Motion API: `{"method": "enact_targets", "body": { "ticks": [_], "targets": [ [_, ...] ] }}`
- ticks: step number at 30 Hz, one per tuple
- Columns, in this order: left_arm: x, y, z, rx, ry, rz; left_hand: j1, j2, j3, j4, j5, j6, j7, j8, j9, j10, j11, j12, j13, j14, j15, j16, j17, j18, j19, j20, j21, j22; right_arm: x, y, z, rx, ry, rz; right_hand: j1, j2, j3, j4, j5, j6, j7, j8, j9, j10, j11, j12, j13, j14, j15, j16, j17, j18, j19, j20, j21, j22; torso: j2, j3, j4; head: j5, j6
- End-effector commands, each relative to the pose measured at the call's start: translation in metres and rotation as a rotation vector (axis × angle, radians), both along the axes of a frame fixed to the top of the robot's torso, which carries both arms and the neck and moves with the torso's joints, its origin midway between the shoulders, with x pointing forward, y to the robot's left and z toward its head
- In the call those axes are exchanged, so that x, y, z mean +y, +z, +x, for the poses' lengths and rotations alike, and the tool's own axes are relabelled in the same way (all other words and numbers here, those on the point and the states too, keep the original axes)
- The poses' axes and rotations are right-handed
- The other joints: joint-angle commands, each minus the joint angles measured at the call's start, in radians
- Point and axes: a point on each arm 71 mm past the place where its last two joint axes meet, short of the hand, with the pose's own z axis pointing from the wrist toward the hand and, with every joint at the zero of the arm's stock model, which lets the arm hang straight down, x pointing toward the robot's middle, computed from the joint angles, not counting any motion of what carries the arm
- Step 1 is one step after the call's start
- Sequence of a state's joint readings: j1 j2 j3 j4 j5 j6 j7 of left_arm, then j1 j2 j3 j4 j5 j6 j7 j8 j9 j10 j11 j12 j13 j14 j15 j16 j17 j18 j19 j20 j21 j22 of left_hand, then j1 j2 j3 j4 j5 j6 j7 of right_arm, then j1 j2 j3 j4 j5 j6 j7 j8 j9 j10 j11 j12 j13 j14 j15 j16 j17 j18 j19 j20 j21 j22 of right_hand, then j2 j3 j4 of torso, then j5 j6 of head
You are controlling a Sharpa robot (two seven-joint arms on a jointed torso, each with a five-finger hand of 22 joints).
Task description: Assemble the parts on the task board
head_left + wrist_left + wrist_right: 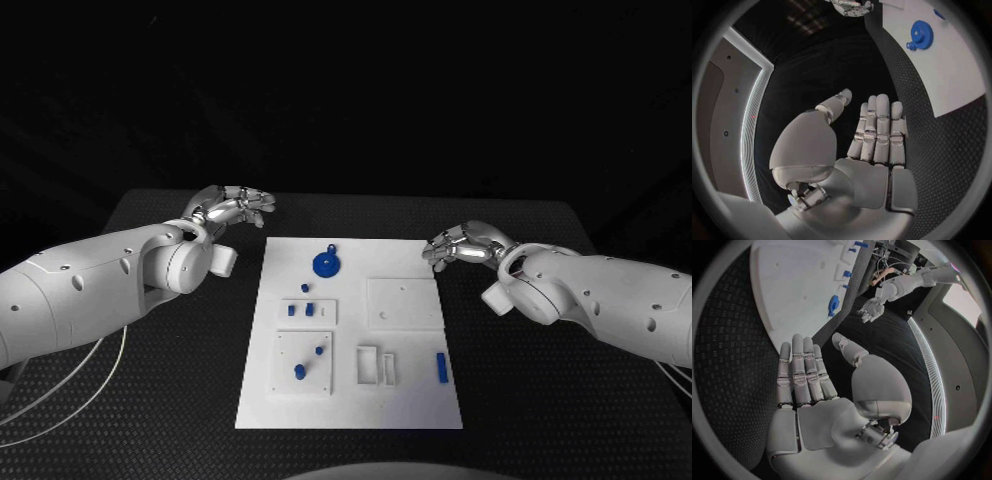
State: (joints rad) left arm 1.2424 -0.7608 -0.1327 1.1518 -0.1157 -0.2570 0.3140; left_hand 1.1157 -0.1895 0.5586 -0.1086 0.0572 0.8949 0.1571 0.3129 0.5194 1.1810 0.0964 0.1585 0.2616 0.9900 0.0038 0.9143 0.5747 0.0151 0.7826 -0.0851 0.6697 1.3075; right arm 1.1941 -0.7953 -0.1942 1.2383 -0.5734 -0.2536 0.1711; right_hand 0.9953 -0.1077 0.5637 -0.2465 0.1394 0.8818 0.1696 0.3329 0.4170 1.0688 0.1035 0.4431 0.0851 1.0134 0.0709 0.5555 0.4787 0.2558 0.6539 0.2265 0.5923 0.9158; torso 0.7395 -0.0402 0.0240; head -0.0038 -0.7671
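Overhead, the task board (351, 330) lies mid-bench, a blue gear (327, 264) near its far edge. The left hand (231, 208) and right hand (459, 244) flank it, empty. At each wrist, flat fingers (878, 131) stretch out, holding nothing.

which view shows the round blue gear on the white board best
The left wrist view: the round blue gear is large there, its toothed rim plain against the white task board. The head view shows it small at the board's far end; the right wrist view shows it edge-on.
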Motion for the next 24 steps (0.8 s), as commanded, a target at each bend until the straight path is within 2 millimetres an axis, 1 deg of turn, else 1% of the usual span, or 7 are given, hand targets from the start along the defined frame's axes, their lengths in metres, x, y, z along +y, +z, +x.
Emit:
{"method": "enact_targets", "body": {
  "ticks": [1, 9, 13, 18, 24],
  "targets": [
    [-0.0019, 0.0013, -0.0001, -0.011, -0.01, -0.012, -0.004, 0.009, -0.004, 0.002, -0.005, 0.005, -0.005, 0.003, 0.002, 0.008, 0.002, 0.006, 0.002, -0.003, -0.002, -0.006, 0.001, 0.011, -0.002, -0.01, -0.005, 0.021, 0.0012, 0.0003, -0.0003, 0.0, 0.012, 0.004, -0.005, -0.001, -0.006, 0.001, 0.003, 0.009, 0.001, 0.004, -0.001, 0.01, 0.001, -0.007, -0.001, 0.01, -0.001, -0.006, 0.002, 0.006, 0.005, 0.0, -0.002, 0.0, 0.0, 0.0003, -0.0004, 0.0, -0.001],
    [-0.0013, 0.0015, 0.0, -0.013, -0.009, -0.012, -0.004, 0.009, -0.004, 0.001, -0.005, 0.005, -0.005, 0.003, 0.002, 0.008, 0.002, 0.006, 0.002, -0.003, -0.002, -0.006, 0.001, 0.011, -0.002, -0.01, -0.005, 0.021, 0.001, 0.0003, -0.0001, 0.0, 0.012, 0.002, -0.007, -0.002, -0.008, 0.001, 0.004, 0.01, 0.0, 0.004, -0.002, 0.013, 0.0, -0.01, -0.003, 0.012, -0.001, -0.01, 0.005, 0.006, 0.006, -0.001, -0.002, 0.001, 0.0, -0.0002, -0.0004, -0.001, -0.001],
    [-0.0012, 0.0015, -0.0001, -0.013, -0.009, -0.012, -0.004, 0.01, -0.004, 0.001, -0.005, 0.005, -0.005, 0.003, 0.002, 0.008, 0.002, 0.006, 0.002, -0.003, -0.002, -0.006, 0.001, 0.011, -0.002, -0.01, -0.005, 0.021, 0.0011, 0.0002, -0.0003, 0.001, 0.013, 0.002, -0.007, -0.002, -0.009, 0.001, 0.004, 0.011, 0.0, 0.004, -0.002, 0.014, 0.0, -0.011, -0.003, 0.013, -0.001, -0.011, 0.006, 0.006, 0.006, -0.001, -0.002, 0.001, 0.0, 0.0003, 0.0003, -0.001, -0.001],
    [-0.0011, 0.0015, -0.0001, -0.012, -0.009, -0.012, -0.004, 0.01, -0.004, 0.001, -0.005, 0.005, -0.005, 0.003, 0.002, 0.008, 0.002, 0.007, 0.002, -0.003, -0.002, -0.006, 0.001, 0.011, -0.002, -0.01, -0.005, 0.021, 0.0012, 0.0002, -0.0002, 0.001, 0.012, 0.002, -0.008, -0.002, -0.01, 0.001, 0.004, 0.011, 0.0, 0.004, -0.003, 0.015, 0.0, -0.013, -0.003, 0.013, -0.001, -0.013, 0.008, 0.006, 0.006, -0.001, -0.002, 0.001, 0.0, -0.0001, 0.0001, -0.001, 0.0],
    [-0.0013, 0.0015, -0.0001, -0.012, -0.009, -0.012, -0.004, 0.01, -0.005, 0.001, -0.005, 0.005, -0.005, 0.004, 0.002, 0.008, 0.002, 0.007, 0.002, -0.003, -0.002, -0.007, 0.001, 0.011, -0.002, -0.01, -0.005, 0.021, 0.001, 0.0001, -0.0002, 0.001, 0.012, 0.001, -0.008, -0.002, -0.01, 0.001, 0.004, 0.011, 0.0, 0.004, -0.003, 0.016, 0.0, -0.015, -0.004, 0.014, -0.001, -0.014, 0.009, 0.006, 0.006, -0.001, -0.002, 0.002, 0.0, 0.0002, 0.0001, 0.0, -0.001]
  ]
}}
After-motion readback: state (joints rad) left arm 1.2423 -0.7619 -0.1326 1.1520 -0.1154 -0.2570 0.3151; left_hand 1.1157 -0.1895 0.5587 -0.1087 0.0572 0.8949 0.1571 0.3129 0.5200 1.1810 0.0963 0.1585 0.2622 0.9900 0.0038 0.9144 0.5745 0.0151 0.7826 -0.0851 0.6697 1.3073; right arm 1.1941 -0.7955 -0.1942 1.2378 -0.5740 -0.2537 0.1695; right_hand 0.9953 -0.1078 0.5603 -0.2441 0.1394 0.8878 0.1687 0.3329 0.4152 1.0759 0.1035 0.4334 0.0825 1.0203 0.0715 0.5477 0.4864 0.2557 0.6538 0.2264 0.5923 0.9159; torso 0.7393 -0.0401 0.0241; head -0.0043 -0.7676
